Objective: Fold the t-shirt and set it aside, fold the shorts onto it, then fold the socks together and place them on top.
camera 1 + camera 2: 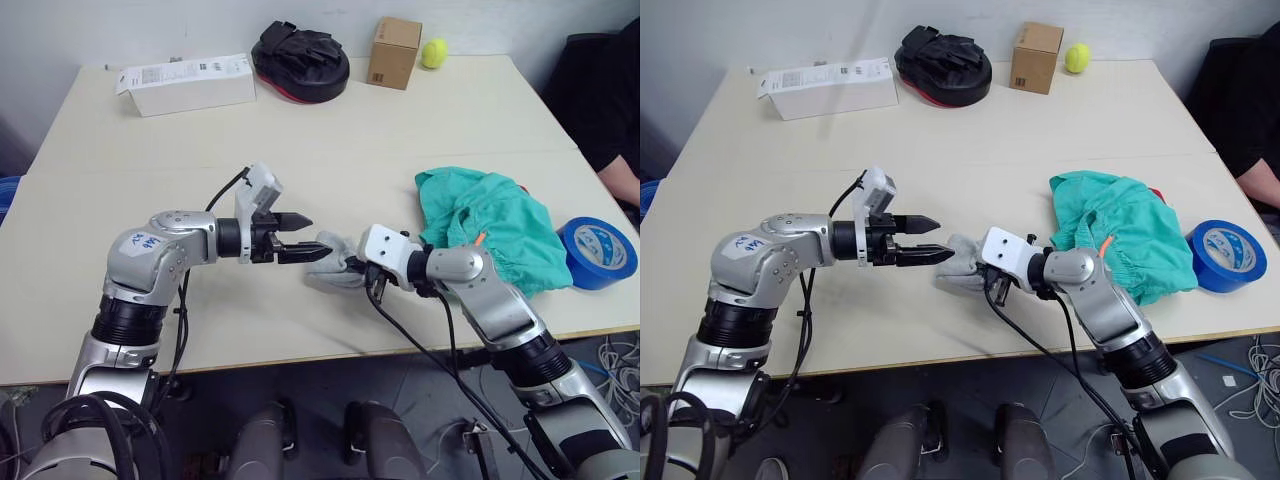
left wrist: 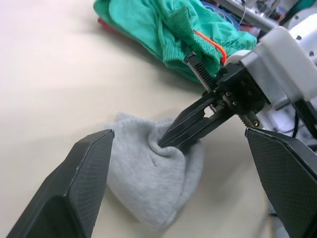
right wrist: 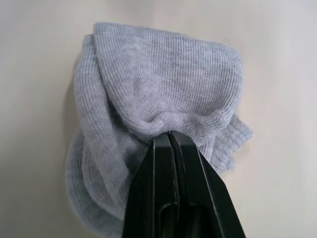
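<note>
Tabletop (image 1: 330, 150) — right hand (image 3: 169, 136) pinches the socks (image 3: 158, 109); left hand (image 1: 300, 238) spread wide beside them.

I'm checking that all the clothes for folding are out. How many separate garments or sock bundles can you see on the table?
2: the teal shorts heaped near the table's right edge, and the grey socks bunched in the right gripper. A red sliver under the shorts may be the t-shirt.

We see the grey socks (image 3: 163, 99) bunched into one soft wad on the table, near its front edge. The teal shorts (image 1: 490, 225) lie crumpled to their right, orange drawstring showing, red cloth peeking from beneath.
</note>
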Action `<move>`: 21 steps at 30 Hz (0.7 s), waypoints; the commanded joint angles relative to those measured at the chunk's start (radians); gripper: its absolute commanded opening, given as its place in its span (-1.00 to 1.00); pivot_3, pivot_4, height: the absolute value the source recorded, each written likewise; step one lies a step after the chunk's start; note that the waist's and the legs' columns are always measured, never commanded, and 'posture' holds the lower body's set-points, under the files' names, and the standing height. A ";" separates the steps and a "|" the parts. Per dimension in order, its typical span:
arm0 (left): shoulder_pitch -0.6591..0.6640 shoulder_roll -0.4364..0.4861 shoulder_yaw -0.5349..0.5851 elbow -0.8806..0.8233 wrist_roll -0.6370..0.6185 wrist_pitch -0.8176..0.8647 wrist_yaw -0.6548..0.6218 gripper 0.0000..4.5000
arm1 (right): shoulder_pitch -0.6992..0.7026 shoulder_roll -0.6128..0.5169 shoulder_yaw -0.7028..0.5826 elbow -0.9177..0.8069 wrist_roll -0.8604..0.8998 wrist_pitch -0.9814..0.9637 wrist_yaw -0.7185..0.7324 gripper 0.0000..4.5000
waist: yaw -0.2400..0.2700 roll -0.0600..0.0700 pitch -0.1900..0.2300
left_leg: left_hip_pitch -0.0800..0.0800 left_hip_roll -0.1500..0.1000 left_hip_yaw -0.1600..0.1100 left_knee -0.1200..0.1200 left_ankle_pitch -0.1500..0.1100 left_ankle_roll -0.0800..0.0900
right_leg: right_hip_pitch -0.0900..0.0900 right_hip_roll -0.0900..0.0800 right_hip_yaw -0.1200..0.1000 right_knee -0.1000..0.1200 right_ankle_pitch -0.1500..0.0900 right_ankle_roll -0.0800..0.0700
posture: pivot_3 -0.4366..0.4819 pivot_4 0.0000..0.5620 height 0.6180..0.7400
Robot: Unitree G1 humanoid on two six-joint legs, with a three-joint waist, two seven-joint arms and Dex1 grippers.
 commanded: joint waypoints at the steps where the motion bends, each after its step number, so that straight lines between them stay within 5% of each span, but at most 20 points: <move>1: 0.008 0.016 -0.100 0.058 0.123 -0.203 -0.081 0.57 | 0.007 0.007 -0.011 0.001 -0.005 -0.016 -0.009 -1.00 | -0.001 0.000 0.000 | 0.000 0.000 0.000 0.000 0.000 0.000 | 0.000 0.000 0.000 0.000 0.000 0.000 | -0.05 -0.47 1.00; 12: -0.019 -0.055 -0.205 0.302 0.344 -0.477 -0.105 -1.00 | 0.017 0.001 -0.012 -0.012 -0.015 -0.014 -0.015 -1.00 | -0.002 0.000 0.000 | -0.001 0.001 0.000 0.000 -0.001 0.002 | -0.001 0.000 0.000 0.000 0.000 0.000 | -0.05 -0.47 1.00; 21: -0.007 -0.071 -0.188 0.296 0.368 -0.482 -0.147 -1.00 | -0.099 0.088 -0.054 -0.118 0.075 0.156 -0.025 -1.00 | -0.004 0.000 0.000 | -0.001 0.001 0.000 0.002 0.000 0.004 | -0.001 -0.001 0.000 0.002 0.001 0.000 | -0.05 -0.47 1.00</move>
